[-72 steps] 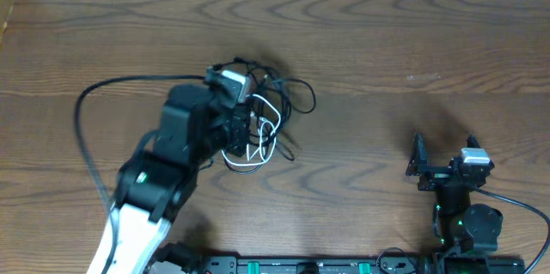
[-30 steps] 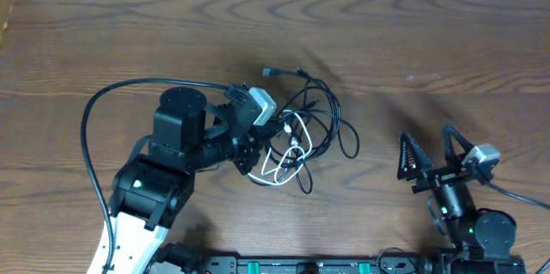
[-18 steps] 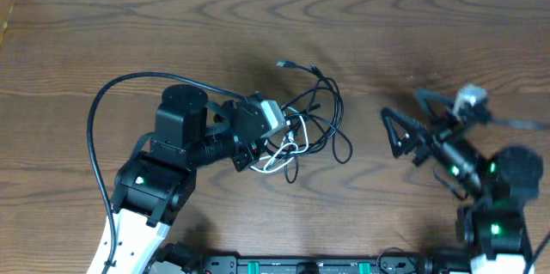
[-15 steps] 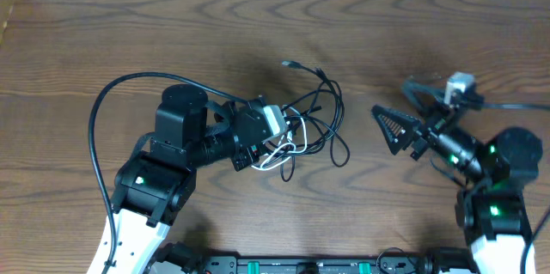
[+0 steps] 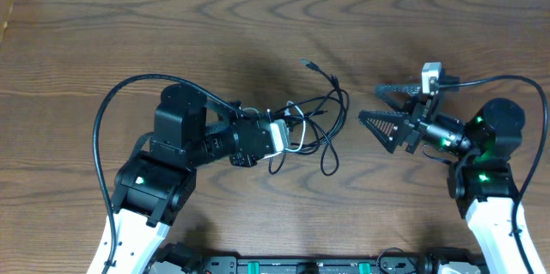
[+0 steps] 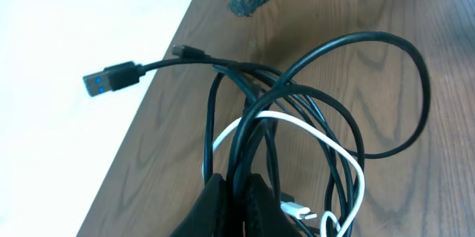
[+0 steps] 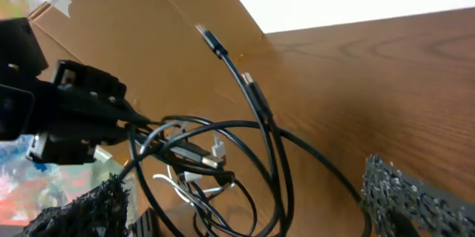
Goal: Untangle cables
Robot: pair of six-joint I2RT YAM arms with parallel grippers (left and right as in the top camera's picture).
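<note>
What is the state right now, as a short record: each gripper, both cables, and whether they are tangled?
left gripper: shut on the black cord, where its loops bunch
right gripper: open, facing the bundle, not touching it
black cord: several overlapping loops, USB plug sticking out free
white cord: threaded through the black loops
tangle: not undone

I find no legible text, label, brand, number or sign on any surface in my overhead or wrist views.
</note>
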